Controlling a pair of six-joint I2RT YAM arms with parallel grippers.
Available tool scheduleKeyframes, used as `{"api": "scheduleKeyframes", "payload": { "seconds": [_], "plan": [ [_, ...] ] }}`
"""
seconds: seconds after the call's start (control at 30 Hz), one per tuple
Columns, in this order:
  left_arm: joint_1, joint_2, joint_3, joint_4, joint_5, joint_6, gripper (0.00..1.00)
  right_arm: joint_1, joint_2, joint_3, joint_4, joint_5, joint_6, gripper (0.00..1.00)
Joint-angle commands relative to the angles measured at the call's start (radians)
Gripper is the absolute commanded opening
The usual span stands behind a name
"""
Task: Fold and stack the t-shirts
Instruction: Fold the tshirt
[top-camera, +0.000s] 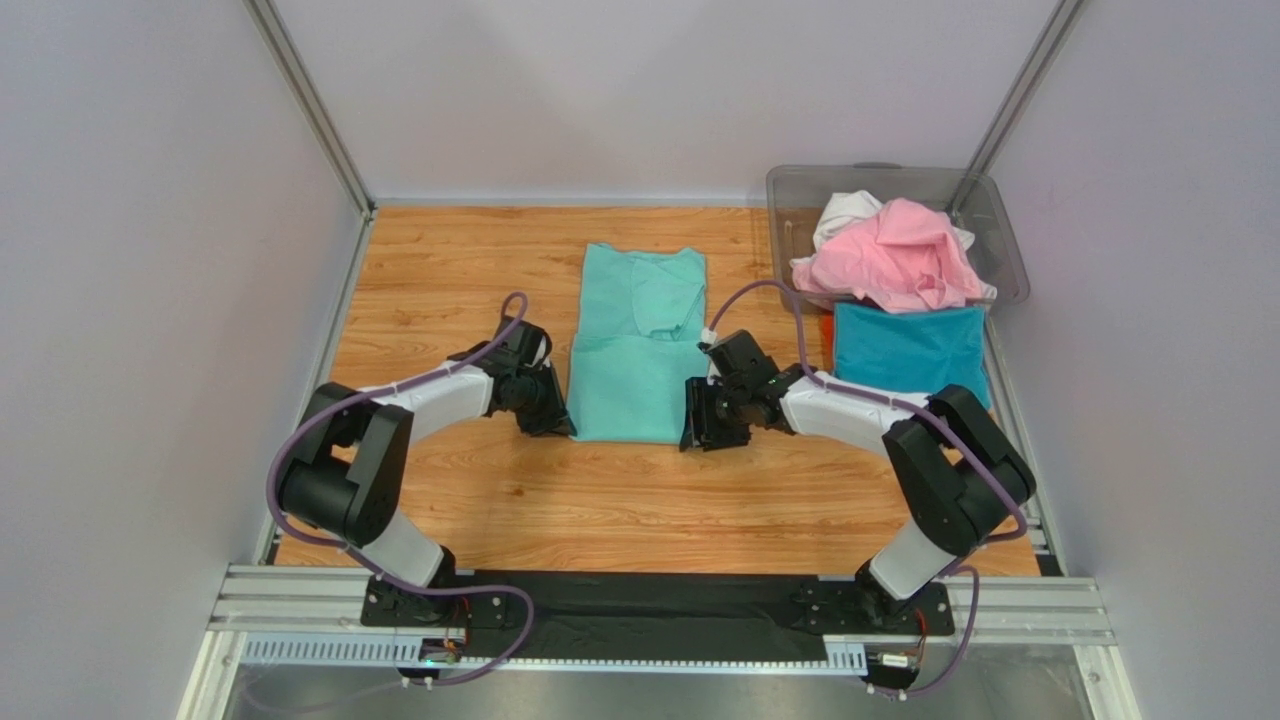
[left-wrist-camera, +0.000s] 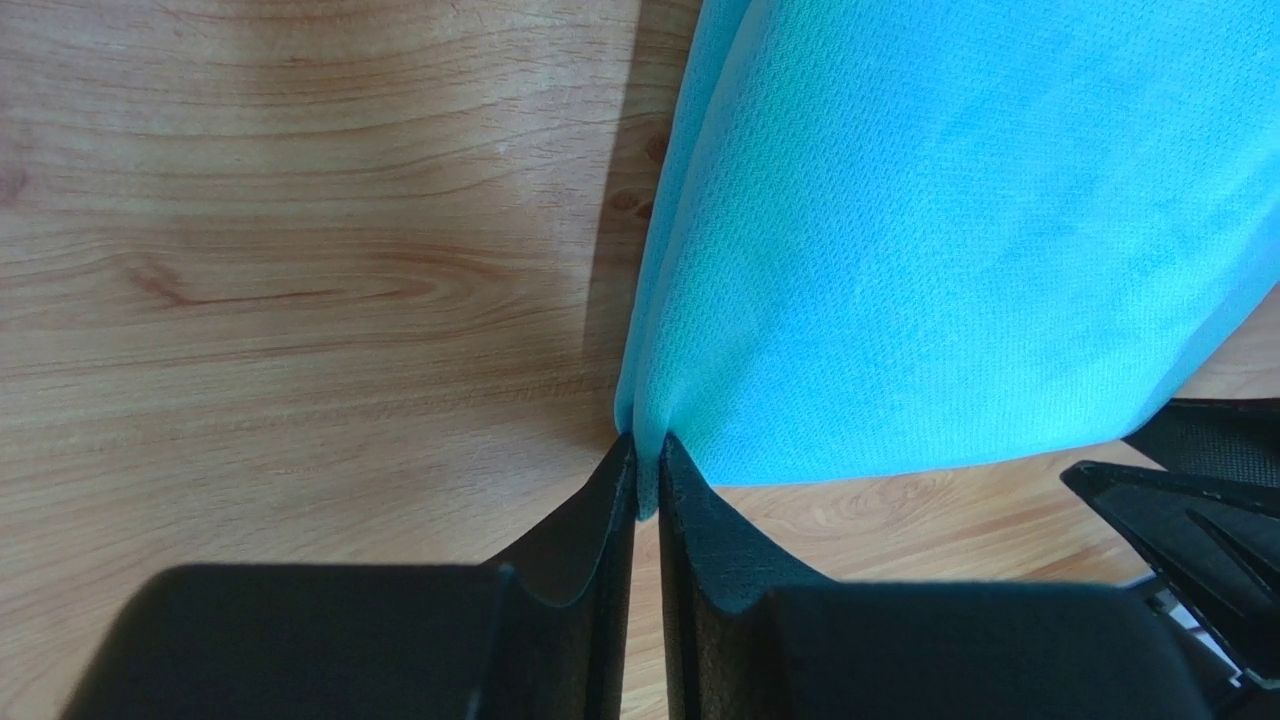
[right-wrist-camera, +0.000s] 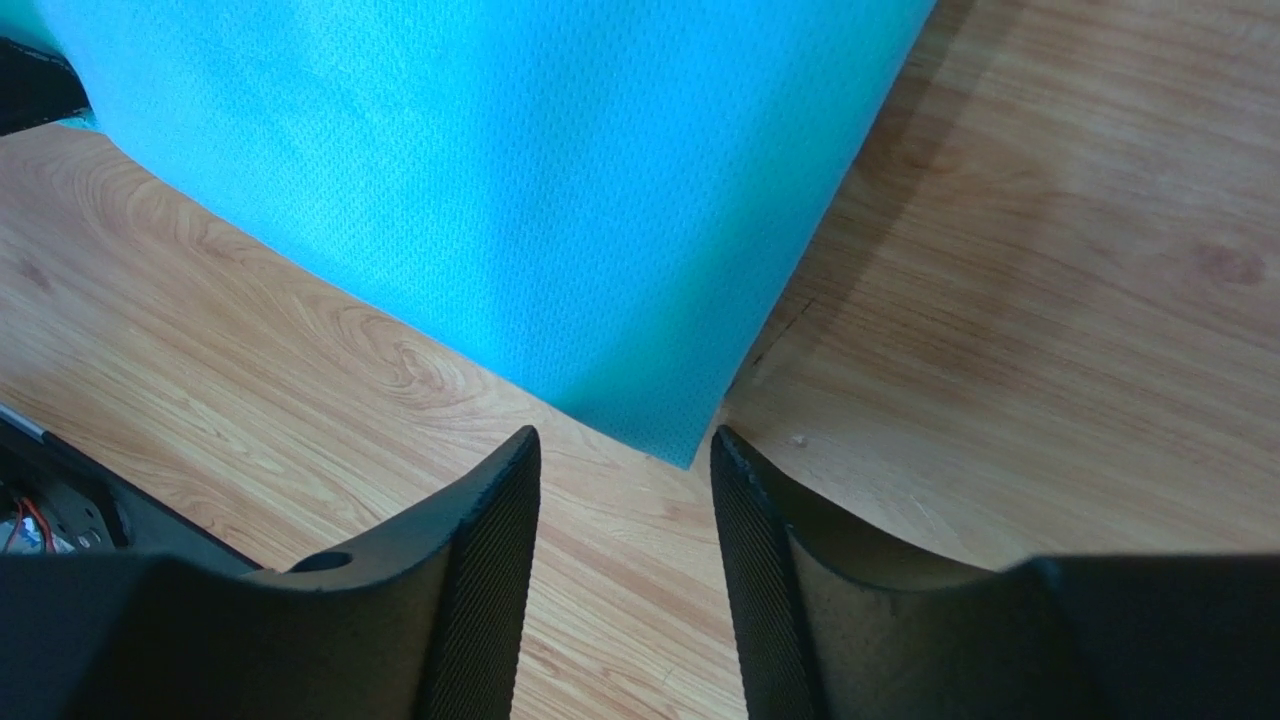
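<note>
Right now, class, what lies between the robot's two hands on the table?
The near end of the mint green t-shirt lies between the left hand and right hand, one at each corner; the top view shows it.

Both your grippers are down at the near corners of the mint green t-shirt (top-camera: 636, 342)

It's lying mid-table (top-camera: 451, 255) folded into a long strip, with your left gripper (top-camera: 544, 408) at the near-left corner and your right gripper (top-camera: 703, 417) at the near-right. The pink t-shirt (top-camera: 894, 255) and white t-shirt (top-camera: 849, 210) are heaped in the grey bin (top-camera: 781, 195), and the teal blue t-shirt (top-camera: 909, 348) is flat just in front.
</note>
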Motion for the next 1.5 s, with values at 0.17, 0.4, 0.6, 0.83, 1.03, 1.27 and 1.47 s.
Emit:
{"api": "scheduleKeyframes", "payload": {
  "seconds": [0.17, 0.4, 0.6, 0.83, 1.03, 1.27, 1.47],
  "plan": [
    [0.002, -0.041, -0.05, -0.01, -0.009, 0.001, 0.0, 0.017, 0.049, 0.024, 0.065, 0.019, -0.004, 0.2],
    [0.001, -0.22, -0.135, -0.035, 0.022, -0.005, 0.0, 0.084, -0.062, -0.043, 0.067, 0.013, -0.029, 0.0],
    [-0.022, -0.533, -0.226, -0.149, 0.004, -0.038, 0.0, 0.224, -0.247, -0.091, -0.019, 0.037, -0.006, 0.0],
    [-0.042, -0.963, -0.294, -0.304, 0.019, -0.133, 0.0, 0.322, -0.474, -0.135, -0.096, -0.126, 0.065, 0.0],
    [-0.044, -1.215, -0.185, -0.479, -0.042, -0.154, 0.0, 0.338, -0.617, -0.128, -0.123, -0.304, 0.12, 0.0],
    [-0.044, -1.226, -0.094, -0.512, -0.081, -0.146, 0.0, 0.338, -0.695, -0.111, -0.114, -0.375, 0.188, 0.0],
    [-0.044, -1.125, -0.034, -0.486, -0.15, -0.137, 0.0, 0.267, -0.669, -0.128, -0.113, -0.374, 0.192, 0.0]
  ]
}}
